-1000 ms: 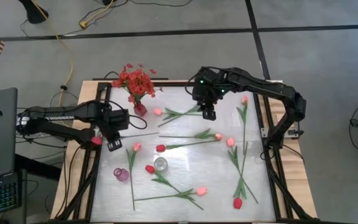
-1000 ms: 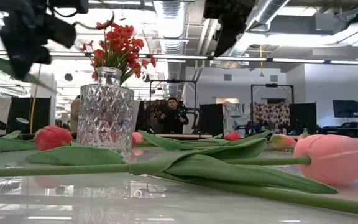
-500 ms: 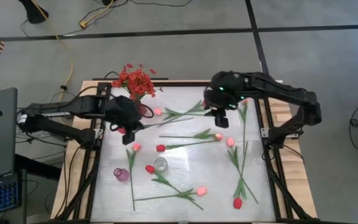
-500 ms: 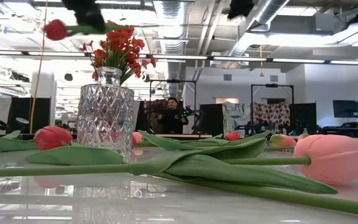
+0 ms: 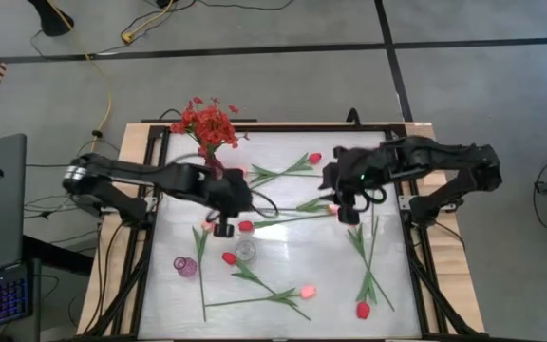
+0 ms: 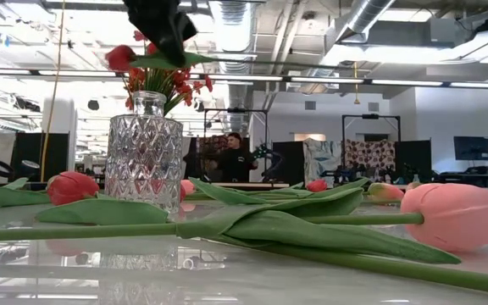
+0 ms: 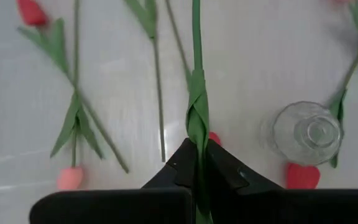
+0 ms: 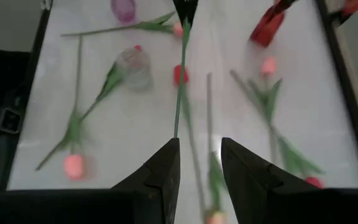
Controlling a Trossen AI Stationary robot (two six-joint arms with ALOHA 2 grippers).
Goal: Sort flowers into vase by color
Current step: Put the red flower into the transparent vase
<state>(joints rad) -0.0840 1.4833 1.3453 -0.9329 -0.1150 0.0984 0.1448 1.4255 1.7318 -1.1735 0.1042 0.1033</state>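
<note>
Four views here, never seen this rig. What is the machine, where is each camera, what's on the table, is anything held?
It is a robot with two dark arms, each ending in a two-finger gripper, at a white table. One camera looks straight down from above. One sits at table-top height, looking across into the room. The other two ride on the arms' wrists and look past each arm's own fingers.

On the table lie loose tulips with red or pink buds and long green stems. There is also a clear glass vase, a small purple vase and a red vase holding a spray of red blossoms.

The left gripper is shut on the stem of a red tulip, lifted above the table. The right gripper is open above other stems and holds nothing.
</note>
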